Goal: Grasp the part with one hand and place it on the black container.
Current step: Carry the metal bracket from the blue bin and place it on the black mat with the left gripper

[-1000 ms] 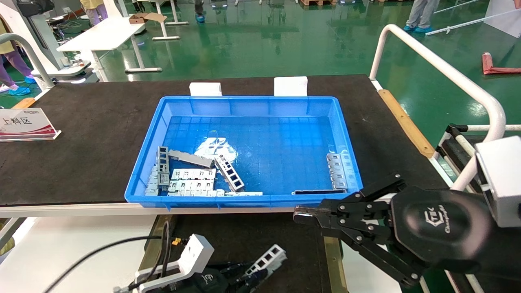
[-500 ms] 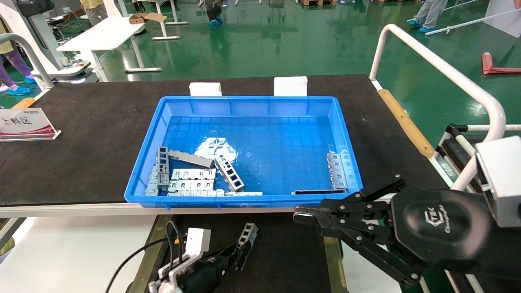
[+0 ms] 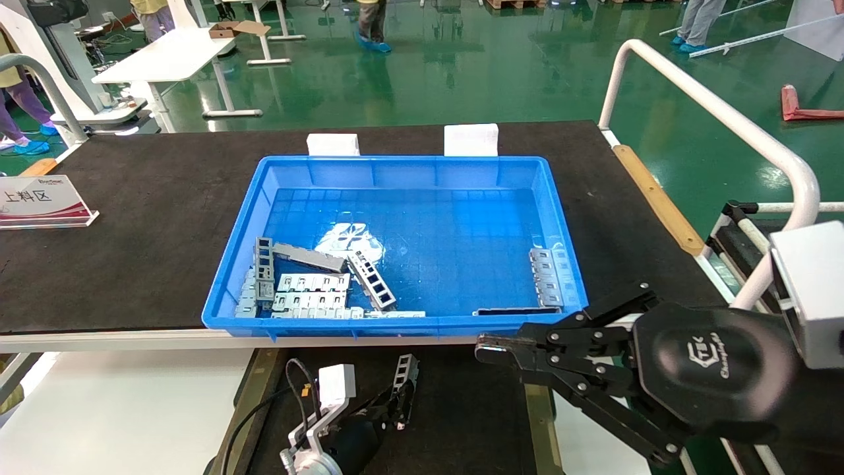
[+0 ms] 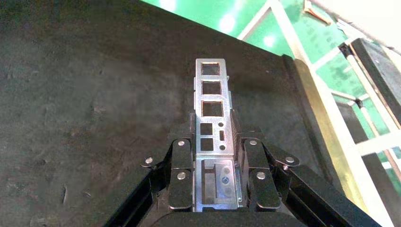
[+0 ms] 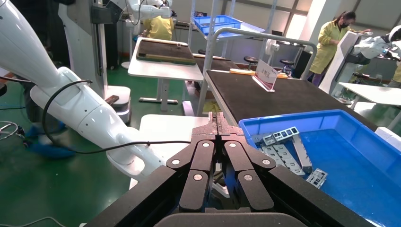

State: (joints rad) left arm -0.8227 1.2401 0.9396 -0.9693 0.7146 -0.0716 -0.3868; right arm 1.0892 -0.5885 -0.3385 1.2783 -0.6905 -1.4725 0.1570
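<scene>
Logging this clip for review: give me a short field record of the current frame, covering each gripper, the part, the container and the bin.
left gripper: shut on the part, low over the black container
part: held, not yet released
right gripper: shut, empty, parked near the blue bin
blue bin: more metal pieces lying inside

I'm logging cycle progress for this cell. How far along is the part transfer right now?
Done: the part is out of the blue bin and clamped in the left end effector. In hand: it hangs, steeply tilted, over the black container, between its brass rails. Left: lower it flat and release it. The right end effector is shut and empty beside the bin's near right corner.
</scene>
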